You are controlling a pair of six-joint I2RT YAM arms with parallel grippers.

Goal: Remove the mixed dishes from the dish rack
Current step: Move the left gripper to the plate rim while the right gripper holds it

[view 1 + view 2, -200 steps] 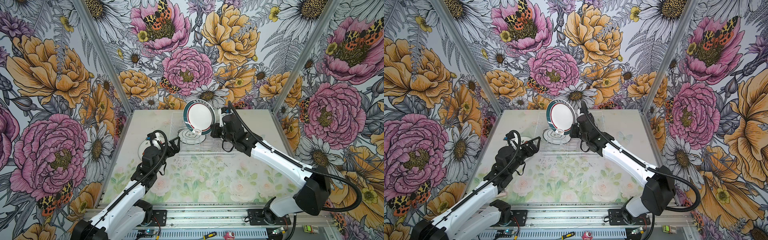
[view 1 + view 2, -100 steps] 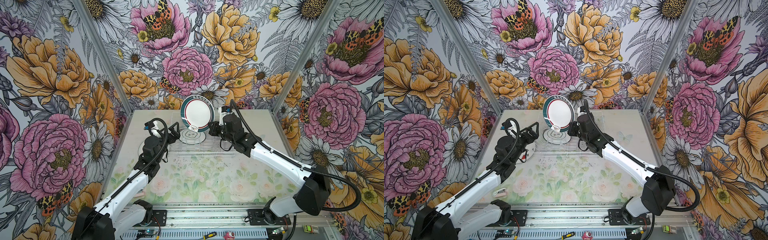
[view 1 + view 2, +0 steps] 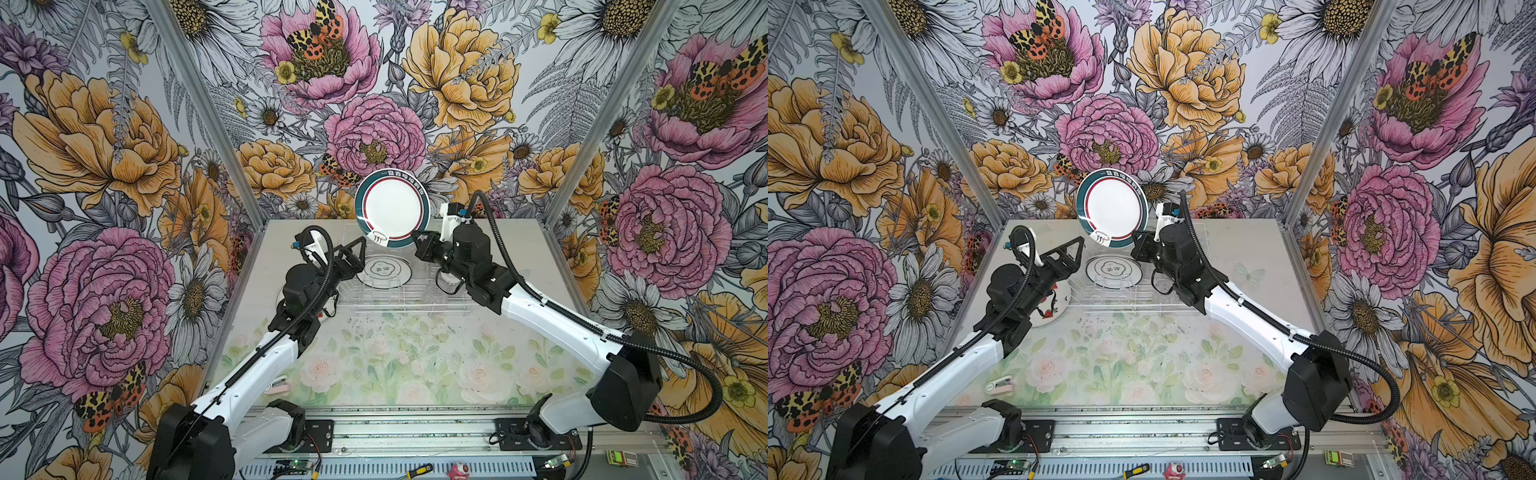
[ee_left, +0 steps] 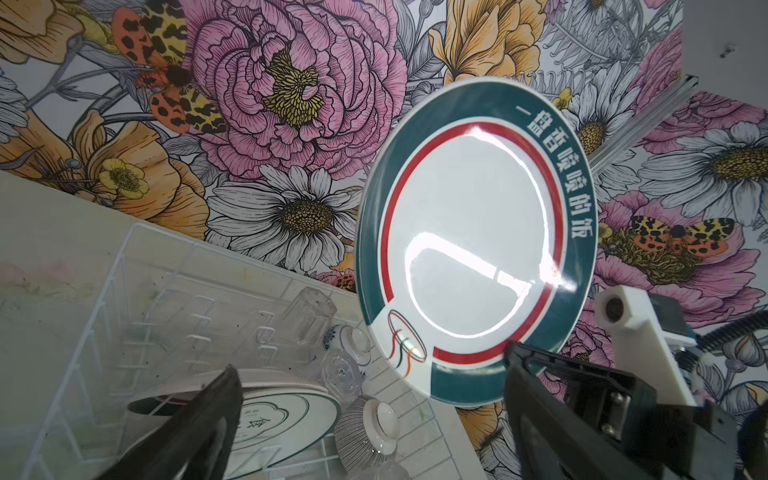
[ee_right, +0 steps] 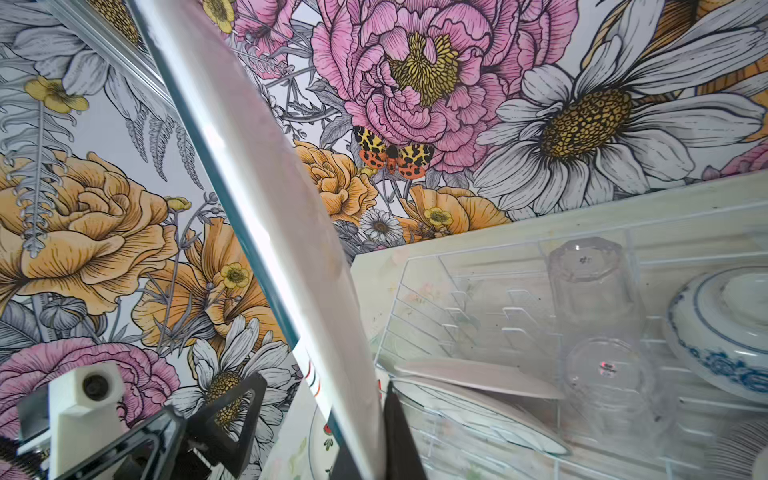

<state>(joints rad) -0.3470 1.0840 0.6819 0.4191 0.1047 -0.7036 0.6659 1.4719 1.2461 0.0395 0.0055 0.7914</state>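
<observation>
- Teal and red bands are ringing the raised plate [image 3: 392, 208], which is standing nearly upright in the air above the left part of the dish rack [image 3: 415, 305], its white face turned toward both top views.
- The right jaws are pinching this raised plate at its lower right rim, closed tight on it. In the right wrist view the plate is showing edge-on, running down between them.
- The left jaws are spreading wide and holding nothing, just beside the plate's lower left rim. It is hard to tell whether a tip is brushing the rim.
- One of the left fingers [image 4: 208, 415] is crossing in front of a second plate [image 4: 282, 419], which is lying low and nearly flat in the rack directly under the raised one.
- Two clear tumblers [image 5: 590, 282] are sitting mouth down in the rack, one just beside the other.
- A blue-patterned bowl [image 5: 723, 332] is resting upside down next to the tumblers.
- A grey-striped bowl [image 4: 370, 432] is lying upside down in the rack, apart from the second plate.
- The rack is sitting at the far middle of the desk [image 3: 415, 365].
- Left of the rack, another plate with red marks [image 3: 1059, 305] is lying flat on the desk, partly covered by the left arm [image 3: 1017, 291].
</observation>
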